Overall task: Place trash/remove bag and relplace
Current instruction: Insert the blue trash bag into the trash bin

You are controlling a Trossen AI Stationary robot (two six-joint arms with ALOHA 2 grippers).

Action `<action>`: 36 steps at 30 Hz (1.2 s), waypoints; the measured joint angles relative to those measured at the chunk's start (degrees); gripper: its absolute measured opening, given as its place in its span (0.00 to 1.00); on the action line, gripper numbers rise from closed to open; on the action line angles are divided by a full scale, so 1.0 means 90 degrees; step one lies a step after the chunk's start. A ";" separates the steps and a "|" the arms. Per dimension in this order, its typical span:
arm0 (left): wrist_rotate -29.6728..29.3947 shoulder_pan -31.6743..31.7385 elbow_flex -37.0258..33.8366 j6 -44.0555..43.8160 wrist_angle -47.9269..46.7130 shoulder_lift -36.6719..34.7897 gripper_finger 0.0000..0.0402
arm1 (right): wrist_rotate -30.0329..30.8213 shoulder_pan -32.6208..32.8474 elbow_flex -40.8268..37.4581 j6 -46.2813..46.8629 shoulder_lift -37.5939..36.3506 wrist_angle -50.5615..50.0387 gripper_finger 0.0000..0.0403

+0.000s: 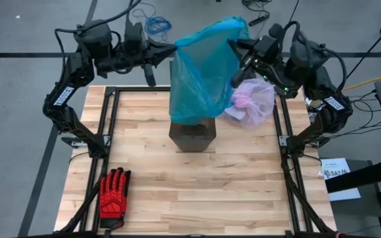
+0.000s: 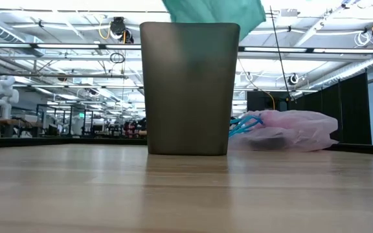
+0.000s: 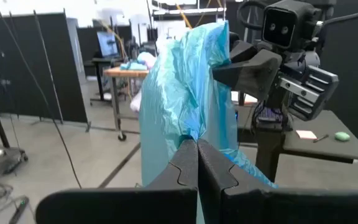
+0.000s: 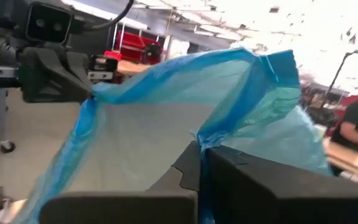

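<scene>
Holding the teal-blue bag (image 1: 204,69) stretched between left end effector (image 1: 172,47) and right end effector (image 1: 232,43), both pinching its rim, directly above the bin (image 1: 192,134); removed pink bag (image 1: 253,100) lies on the bench (image 1: 197,192) beside the bin.

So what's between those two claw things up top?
The teal-blue bag, stretched open between the left end effector and right end effector, each pinching an edge above the bin. The high view shows it.

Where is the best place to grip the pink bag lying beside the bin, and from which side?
Probably the bunched top of the pink bag, from above: it lies slumped on the table right of the bin, and its loose crinkled film gathers easily.
</scene>
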 joint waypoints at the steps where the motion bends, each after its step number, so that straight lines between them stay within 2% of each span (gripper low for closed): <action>1: -0.0005 -0.0026 0.0000 -0.0013 -0.0070 0.0000 0.00 | -0.0067 0.0000 0.0000 0.0129 0.0010 -0.0108 0.00; 6: -0.0311 -0.0223 0.0000 -0.0021 -0.0279 -0.0002 0.00 | -0.0392 0.0099 0.0000 0.0847 0.0193 -0.0539 0.00; 17: -0.0394 -0.0604 0.0000 -0.0684 -0.0820 -0.0186 0.00 | -0.1099 0.0604 0.0000 0.2410 0.0632 -0.0837 0.00; 25: -0.0818 -0.1069 -0.0046 -0.0898 -0.1125 -0.0202 0.00 | -0.1927 0.0627 -0.0002 0.3616 0.0653 -0.0880 0.00; 33: -0.1316 -0.1439 -0.0381 -0.1202 -0.1150 -0.0294 0.00 | -0.2054 0.0627 -0.0043 0.4538 0.0777 -0.1638 0.00; 36: -0.1597 -0.1563 -0.0635 -0.1366 -0.1130 -0.0470 0.00 | -0.2513 0.0622 -0.0178 0.4657 0.0864 -0.1654 0.00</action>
